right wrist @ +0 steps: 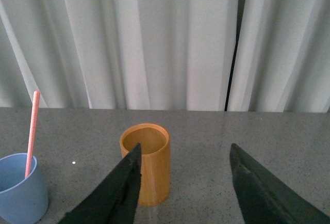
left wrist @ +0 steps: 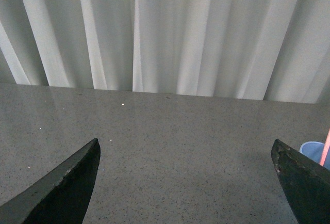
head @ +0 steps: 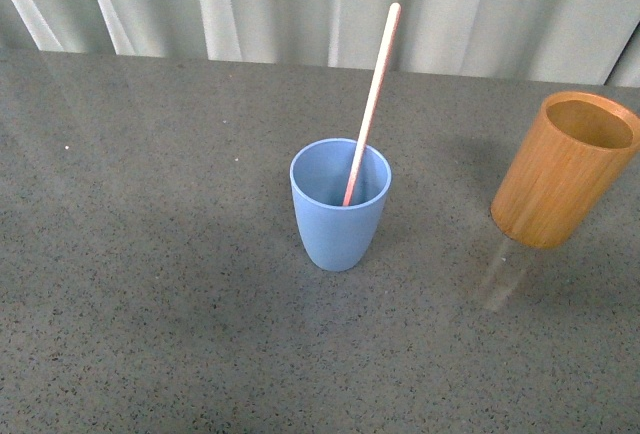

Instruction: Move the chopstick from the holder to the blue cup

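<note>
Standing upright near the middle of the grey speckled worktop (head: 150,304), the blue cup (head: 338,214) holds 1 pale pink chopstick (head: 372,104), whose lower end rests inside the cup while its upper end leans up and to the right, well above the rim. Right of the cup and apart from it stands the bamboo holder (head: 562,169), with nothing showing in its mouth. White curtains (head: 300,4) hang behind the worktop. From the left wrist, the left gripper (left wrist: 188,182) spreads wide with nothing between its fingers, the cup's edge just showing beside 1 fingertip. From the right wrist, the right gripper (right wrist: 183,188) is likewise spread wide and holds nothing, with the holder beyond its fingers.
</note>
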Tool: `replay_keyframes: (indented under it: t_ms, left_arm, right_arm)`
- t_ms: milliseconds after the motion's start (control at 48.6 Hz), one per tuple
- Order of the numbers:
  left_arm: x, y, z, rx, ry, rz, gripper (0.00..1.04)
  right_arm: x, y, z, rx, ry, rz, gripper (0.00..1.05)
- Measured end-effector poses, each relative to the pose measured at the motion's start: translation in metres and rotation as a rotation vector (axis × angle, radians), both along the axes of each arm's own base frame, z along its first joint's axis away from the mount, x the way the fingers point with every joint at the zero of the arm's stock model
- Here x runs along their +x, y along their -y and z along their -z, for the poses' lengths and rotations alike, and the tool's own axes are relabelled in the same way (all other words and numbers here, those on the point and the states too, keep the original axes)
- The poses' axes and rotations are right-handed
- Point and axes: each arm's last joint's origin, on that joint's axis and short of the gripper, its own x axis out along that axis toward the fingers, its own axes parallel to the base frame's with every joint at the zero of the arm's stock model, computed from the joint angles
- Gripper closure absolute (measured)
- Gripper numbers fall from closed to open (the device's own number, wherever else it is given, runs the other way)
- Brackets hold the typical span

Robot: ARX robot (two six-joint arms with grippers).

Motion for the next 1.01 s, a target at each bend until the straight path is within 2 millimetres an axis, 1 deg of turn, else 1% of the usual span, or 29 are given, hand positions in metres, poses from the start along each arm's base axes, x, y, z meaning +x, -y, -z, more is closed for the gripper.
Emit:
replay_keyframes:
  t_ms: [41, 123, 247, 308, 391, 1008]
  left_arm:
    - [0.0000, 0.0000, 0.0000, 0.000, 0.000, 0.000, 0.07]
    - [0.0000, 0.0000, 0.0000, 0.000, 0.000, 0.000, 0.07]
    - [0.0000, 0.0000, 0.0000, 0.000, 0.000, 0.000, 0.07]
    - [0.0000, 0.0000, 0.0000, 0.000, 0.000, 0.000, 0.07]
    - [0.0000, 0.0000, 0.0000, 0.000, 0.000, 0.000, 0.07]
    - [0.0000, 0.0000, 0.0000, 0.000, 0.000, 0.000, 0.07]
  right_arm:
    - [0.0000, 0.0000, 0.0000, 0.000, 0.000, 0.000, 0.46]
    - [0.0000, 0.0000, 0.0000, 0.000, 0.000, 0.000, 0.36]
    - [0.0000, 0.0000, 0.0000, 0.000, 0.000, 0.000, 0.15]
    - [0.0000, 0.0000, 0.0000, 0.001, 0.000, 0.000, 0.08]
    - [0.0000, 0.0000, 0.0000, 0.001, 0.000, 0.000, 0.11]
    - [0.0000, 0.0000, 0.0000, 0.001, 0.000, 0.000, 0.10]
